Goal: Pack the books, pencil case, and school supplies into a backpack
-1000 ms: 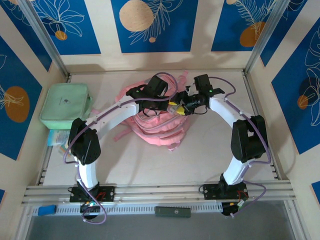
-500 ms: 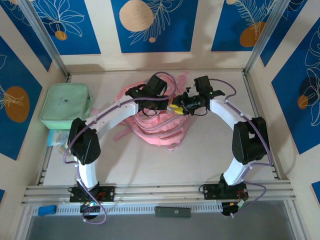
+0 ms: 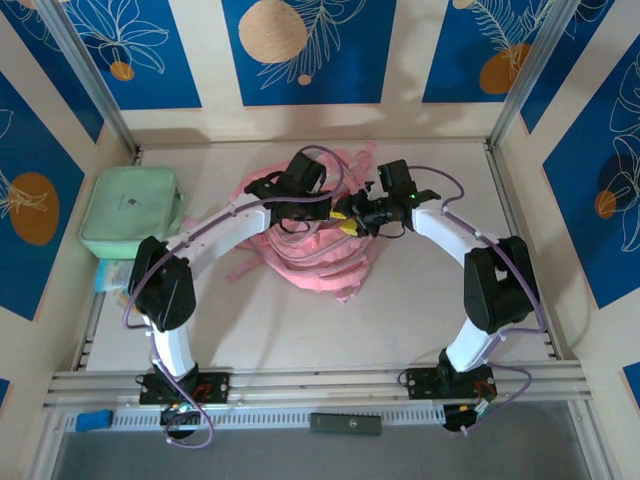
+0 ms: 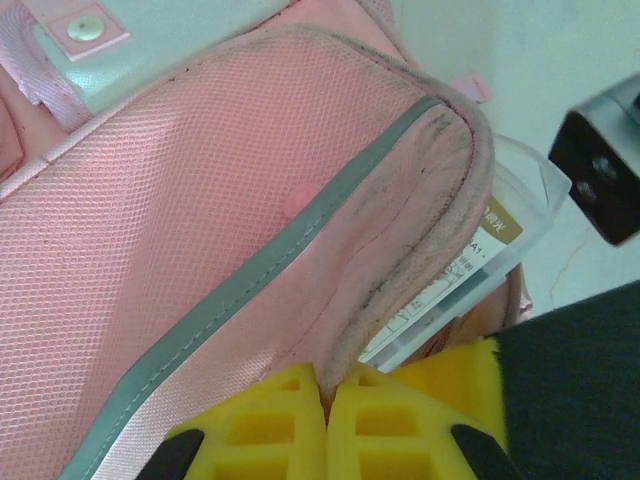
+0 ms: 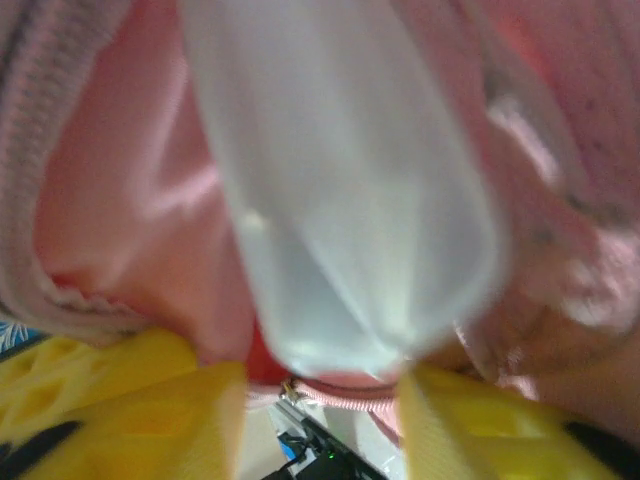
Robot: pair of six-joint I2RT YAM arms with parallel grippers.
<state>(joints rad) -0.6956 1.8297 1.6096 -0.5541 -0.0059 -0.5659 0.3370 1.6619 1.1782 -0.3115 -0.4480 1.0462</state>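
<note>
Pale surface (image 3: 420, 300), metal rails along near edge. Pink backpack (image 3: 305, 262) lies approx. centre, closer to far edge, w/ straps trailing twd the near side. Mint green bag (image 3: 128, 212) sits by far-left corner, along left edge. Small pale-blue packet (image 3: 112, 276) just on its near side, contents unclear.

The pink backpack (image 3: 305, 262) lies crumpled in the middle of the table (image 3: 410, 310). A clear plastic box (image 4: 490, 262) with a paper label sits partly inside its opening.
</note>
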